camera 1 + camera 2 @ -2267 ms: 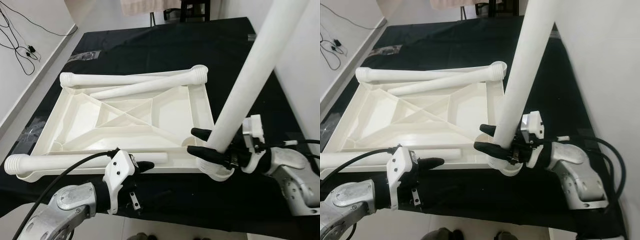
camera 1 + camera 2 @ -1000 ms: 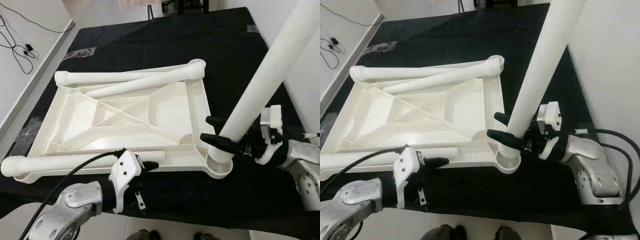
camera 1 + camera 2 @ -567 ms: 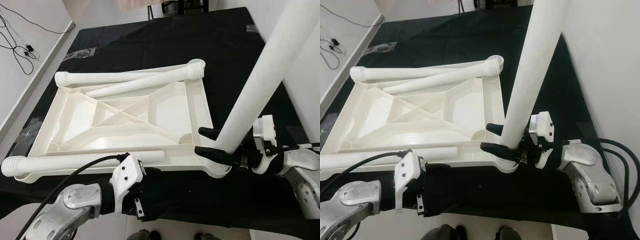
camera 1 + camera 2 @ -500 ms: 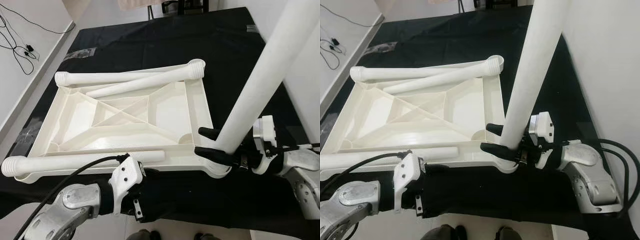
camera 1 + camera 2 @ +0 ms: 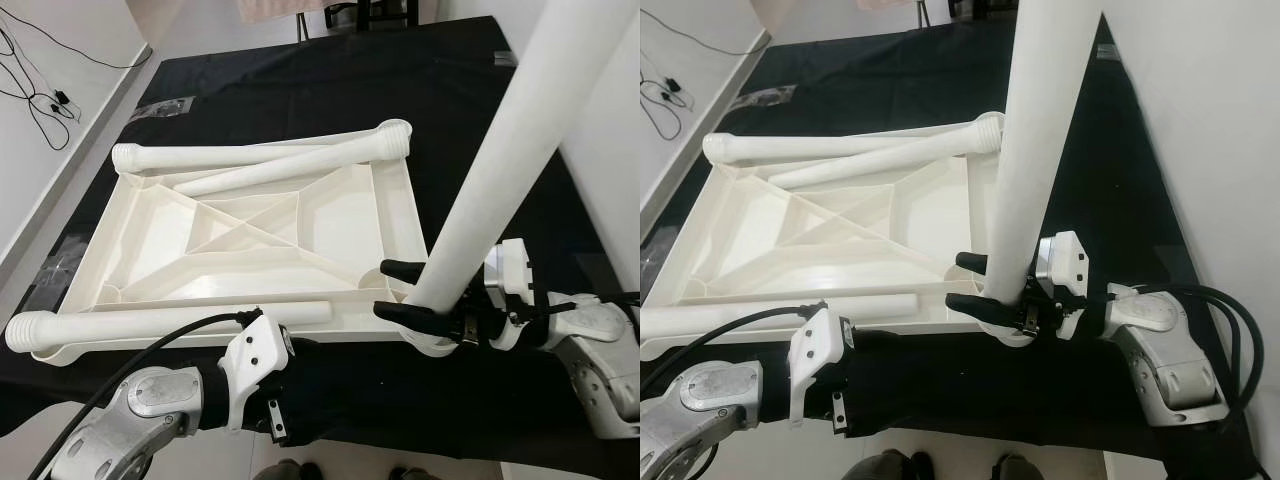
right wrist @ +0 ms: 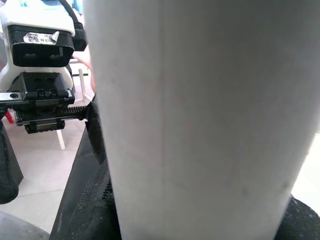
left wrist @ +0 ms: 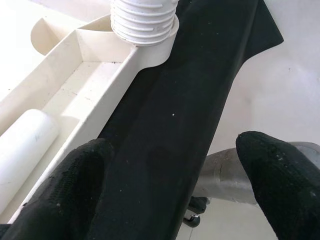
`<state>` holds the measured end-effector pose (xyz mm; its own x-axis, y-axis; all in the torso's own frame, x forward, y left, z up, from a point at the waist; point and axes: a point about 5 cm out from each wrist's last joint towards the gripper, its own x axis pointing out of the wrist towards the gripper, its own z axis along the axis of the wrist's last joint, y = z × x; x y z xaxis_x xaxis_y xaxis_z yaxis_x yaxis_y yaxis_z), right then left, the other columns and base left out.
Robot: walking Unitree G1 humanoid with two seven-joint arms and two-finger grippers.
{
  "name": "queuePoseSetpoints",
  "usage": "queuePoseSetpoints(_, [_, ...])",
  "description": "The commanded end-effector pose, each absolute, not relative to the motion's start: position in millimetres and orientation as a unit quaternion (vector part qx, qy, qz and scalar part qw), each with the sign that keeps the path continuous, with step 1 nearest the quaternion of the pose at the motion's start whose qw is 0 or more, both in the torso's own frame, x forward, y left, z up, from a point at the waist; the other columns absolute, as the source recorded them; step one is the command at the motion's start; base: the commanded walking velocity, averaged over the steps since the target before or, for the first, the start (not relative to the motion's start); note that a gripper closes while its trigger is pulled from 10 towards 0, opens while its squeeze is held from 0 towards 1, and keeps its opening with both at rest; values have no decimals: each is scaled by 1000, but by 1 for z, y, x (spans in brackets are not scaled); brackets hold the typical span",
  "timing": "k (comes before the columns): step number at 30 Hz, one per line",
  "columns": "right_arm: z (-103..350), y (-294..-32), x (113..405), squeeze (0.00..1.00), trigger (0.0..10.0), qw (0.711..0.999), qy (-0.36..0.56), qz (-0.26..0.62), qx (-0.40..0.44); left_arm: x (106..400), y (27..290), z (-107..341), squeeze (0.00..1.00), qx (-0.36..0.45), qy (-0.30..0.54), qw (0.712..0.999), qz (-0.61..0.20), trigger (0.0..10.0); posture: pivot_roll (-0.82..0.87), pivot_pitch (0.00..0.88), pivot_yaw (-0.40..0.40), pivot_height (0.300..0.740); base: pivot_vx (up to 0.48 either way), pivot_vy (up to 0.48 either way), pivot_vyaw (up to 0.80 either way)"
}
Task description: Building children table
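Right gripper is clamped around the lower end of a white table leg, holding it nearly upright with its foot sitting in the near right corner socket of the upturned tabletop, which lies on the black-covered counter. From where I stand this looks like the step of seating that leg: whether the thread has caught I can't tell, since the joint is hidden behind the fingers. Next it would want the leg kept straight over the socket and then turned or pressed down until it bites. Left gripper hovers with its fingers spread and holding nothing, just off the near edge of the tabletop, over the black cloth. Three more legs wait flat on the tabletop: two crossing along the far edge and one along the near edge, its threaded end visible past the left gripper.
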<state>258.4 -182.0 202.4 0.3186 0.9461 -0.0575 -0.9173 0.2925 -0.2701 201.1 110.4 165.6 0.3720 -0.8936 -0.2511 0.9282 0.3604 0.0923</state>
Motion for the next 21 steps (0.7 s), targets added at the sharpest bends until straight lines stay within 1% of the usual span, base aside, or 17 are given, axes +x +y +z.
queuePoseSetpoints(1, [178,-182,258,0,10000,801,6,585,-123,198,113,162,0,119,95,814,-561,10000,79,242,134,740,0,0,0])
queuePoseSetpoints(3, [182,-186,261,0,10000,795,8,591,-132,197,113,162,0,118,94,814,-560,10000,81,242,133,740,0,0,0])
queuePoseSetpoints(6, [184,-190,262,0,10000,794,9,592,-135,196,113,162,0,117,94,814,-561,10000,83,246,132,740,0,0,0])
queuePoseSetpoints(8, [191,-199,267,0,10000,804,0,581,-125,198,112,163,0,114,89,823,-550,10000,80,245,121,740,0,0,0])
queuePoseSetpoints(10, [192,-201,268,0,10000,807,-3,578,-120,199,113,163,0,116,88,825,-546,10000,80,245,121,740,0,0,0])
queuePoseSetpoints(11, [195,-200,269,0,10000,811,-13,574,-111,203,113,165,0,110,82,835,-534,10000,75,236,120,740,0,0,0])
queuePoseSetpoints(12, [201,-198,269,0,10000,817,-34,569,-90,210,114,168,0,99,68,850,-513,10000,71,221,116,740,0,0,0])
queuePoseSetpoints(13, [201,-198,269,0,10000,817,-34,569,-90,210,114,168,0,99,68,850,-513,10000,71,221,116,740,0,0,0])
queuePoseSetpoints(15, [214,-190,268,0,10000,821,-79,564,-46,226,115,172,0,85,54,880,-465,10000,67,207,117,740,0,0,0])
queuePoseSetpoints(16, [219,-186,267,0,10000,820,-97,563,-29,230,114,173,0,81,50,887,-452,10000,66,201,118,740,0,0,0])
queuePoseSetpoints(19, [225,-182,264,0,10000,815,-120,567,-10,234,112,174,0,73,44,893,-441,10000,60,186,116,740,0,0,0])
queuePoseSetpoints(21, [225,-182,264,0,10000,815,-120,567,-10,234,112,174,0,73,44,893,-441,10000,60,186,116,740,0,0,0])
